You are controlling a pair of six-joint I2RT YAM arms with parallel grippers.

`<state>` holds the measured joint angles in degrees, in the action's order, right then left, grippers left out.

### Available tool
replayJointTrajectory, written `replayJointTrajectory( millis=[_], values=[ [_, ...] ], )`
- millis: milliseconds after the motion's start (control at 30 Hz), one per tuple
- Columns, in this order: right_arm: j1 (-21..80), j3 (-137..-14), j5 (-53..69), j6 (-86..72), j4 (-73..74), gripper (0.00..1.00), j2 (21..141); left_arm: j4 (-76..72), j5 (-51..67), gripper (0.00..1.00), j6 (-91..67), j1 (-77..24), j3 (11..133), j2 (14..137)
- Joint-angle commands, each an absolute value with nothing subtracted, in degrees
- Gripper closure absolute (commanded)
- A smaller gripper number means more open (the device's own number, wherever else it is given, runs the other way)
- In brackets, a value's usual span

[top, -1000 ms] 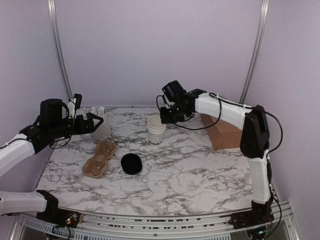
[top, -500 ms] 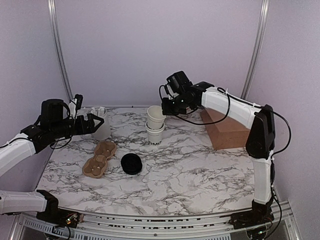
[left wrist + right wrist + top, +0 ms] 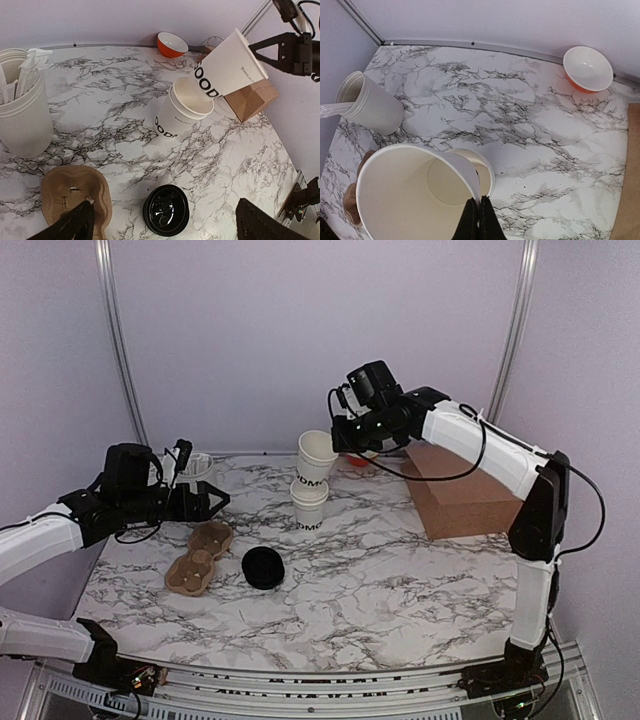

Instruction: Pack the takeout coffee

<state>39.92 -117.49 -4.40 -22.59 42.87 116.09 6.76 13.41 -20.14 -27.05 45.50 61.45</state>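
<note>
My right gripper [image 3: 338, 444] [image 3: 480, 212] is shut on the rim of a lidless white paper cup [image 3: 317, 453] [image 3: 232, 65] [image 3: 405, 195] with black lettering. It holds the cup tilted in the air just above the stack of nested white cups [image 3: 310, 506] [image 3: 180, 112] [image 3: 488, 172]. A loose black lid [image 3: 263, 567] [image 3: 166, 210] lies on the marble in front of the stack. My left gripper [image 3: 215, 500] [image 3: 167, 222] hangs open above the lid and the brown cup carrier [image 3: 200, 555] [image 3: 75, 197], holding nothing. A takeout coffee with its lid on is not in view.
A white tub of utensils [image 3: 198, 466] [image 3: 22, 120] [image 3: 370, 105] stands at the back left. An orange bowl [image 3: 172, 44] [image 3: 587, 70] sits at the back wall. A brown box [image 3: 455, 498] [image 3: 250, 97] lies at the right.
My right gripper has lifted the top cup up out of the stack and a little to the right. My left arm has swung right, over the carrier.
</note>
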Motion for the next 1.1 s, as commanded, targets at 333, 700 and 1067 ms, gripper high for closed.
replayJointTrajectory(
  millis=[333, 700, 1067],
  values=[
    [40.01, -92.82, -4.09, -18.40, 42.76, 1.00, 92.69, 17.52, -0.15, 0.10, -27.83, -40.01, 49.00, 69.23],
    [43.15, -74.62, -5.21, -19.85, 36.57, 1.00, 87.73, 19.62, -9.78, 0.34, -32.76, -45.60, 51.85, 79.84],
    [43.25, -71.41, -5.65, -20.40, 30.41, 0.97, 90.61, 19.59, -9.89, 0.52, -33.17, -45.70, 55.14, 87.56]
  ],
)
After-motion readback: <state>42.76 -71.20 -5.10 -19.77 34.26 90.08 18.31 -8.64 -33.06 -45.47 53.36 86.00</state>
